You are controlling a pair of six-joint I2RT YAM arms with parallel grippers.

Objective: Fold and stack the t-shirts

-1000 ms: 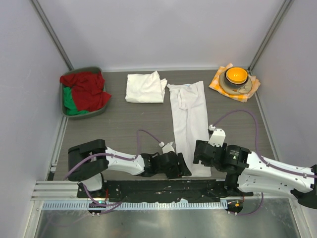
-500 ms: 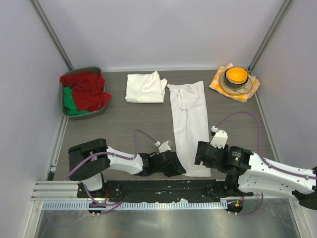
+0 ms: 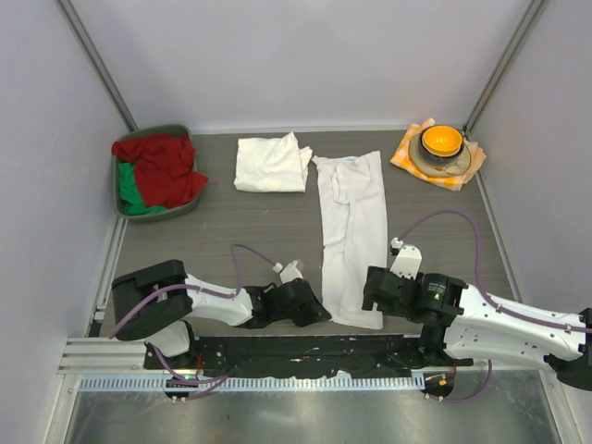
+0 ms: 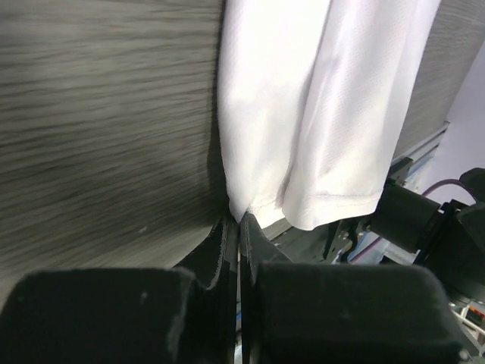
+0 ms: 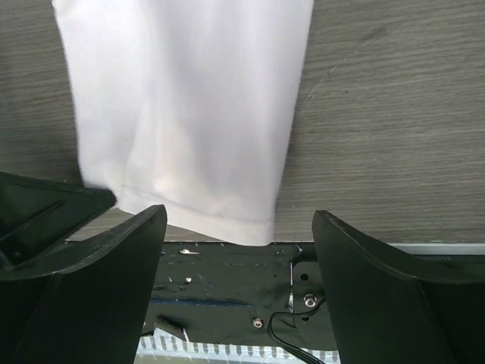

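While the half-folded t-shirt [image 3: 352,222] is lying on the table [image 3: 231,222], hem at 6 o'clock, the left pincer [image 4: 239,227] is pinching its hem corner. The right pincer [image 5: 236,227] is hovering spread wide over the hem.

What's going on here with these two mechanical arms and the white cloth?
T-shirts are being folded here. A long white cotton t-shirt, already folded into a narrow strip, lies lengthwise on the grey wood-grain table. The left gripper is shut on the strip's near corner. The right gripper hangs open over the near hem and is not gripping it. A second white t-shirt, folded into a rough square, sits at the far side of the table.
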